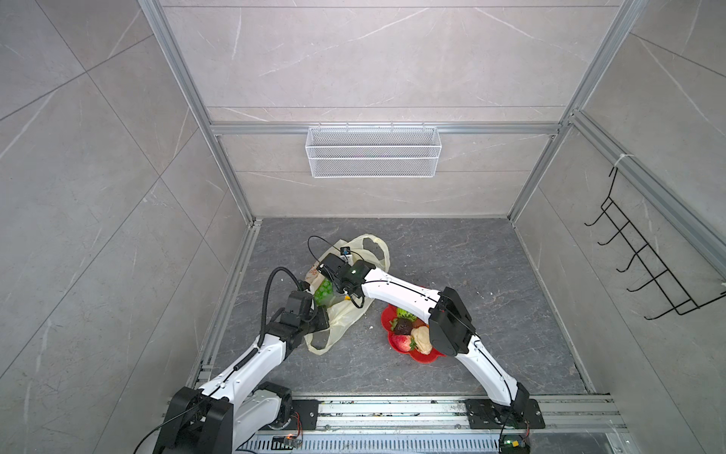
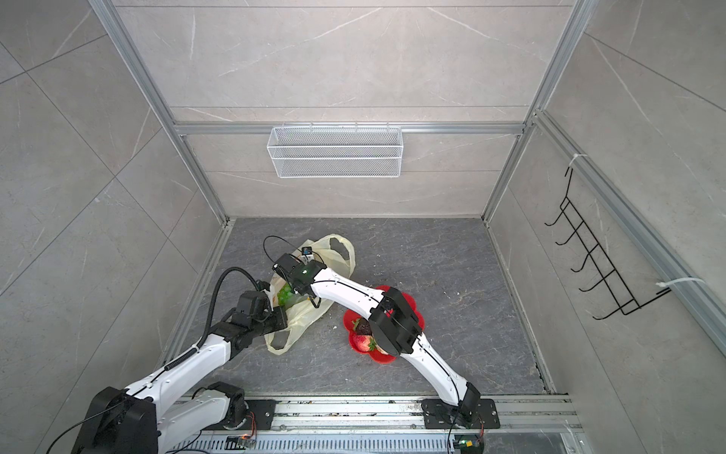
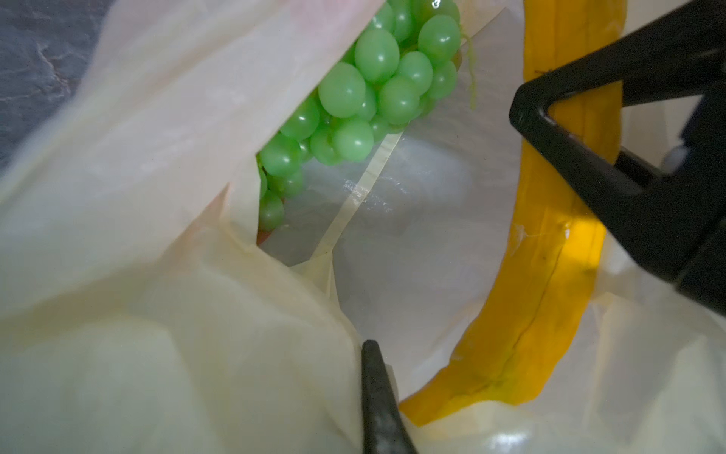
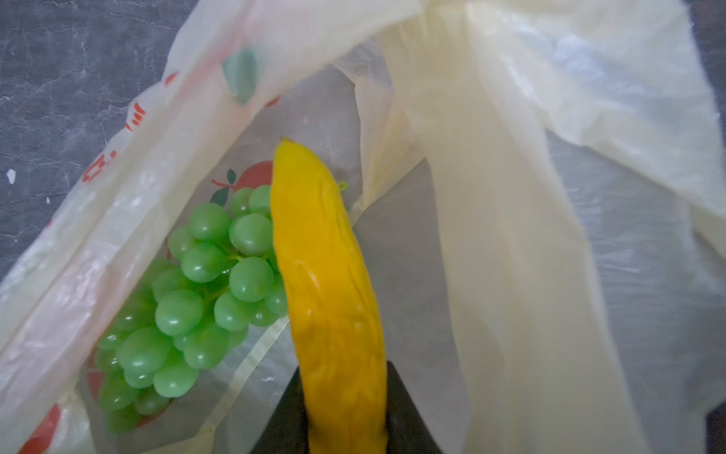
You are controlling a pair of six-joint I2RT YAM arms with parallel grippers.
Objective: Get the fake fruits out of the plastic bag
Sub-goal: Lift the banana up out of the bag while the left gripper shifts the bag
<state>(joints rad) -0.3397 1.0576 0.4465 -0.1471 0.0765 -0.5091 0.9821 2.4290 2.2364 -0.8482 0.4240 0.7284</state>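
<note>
Plastic bag (image 1: 341, 322) lying left of middle on surface (image 1: 471, 275), mouth pinched up by closed left tool (image 1: 323, 319). Inside, grape bunch (image 4: 196, 298) beside banana (image 4: 326, 275); right tool (image 4: 345, 412) part-closed round banana's near end, long axis pointing straight ahead, deeper into bag.

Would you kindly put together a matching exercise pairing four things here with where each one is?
Things:
1. banana
2. grapes
3. strawberry
4. wire basket

Places:
A. on the red plate
B. hanging on the back wall
C. gripped by the right end effector
D. lying loose inside the bag

Pairs: 1-C; 2-D; 3-A; 4-B.
</note>
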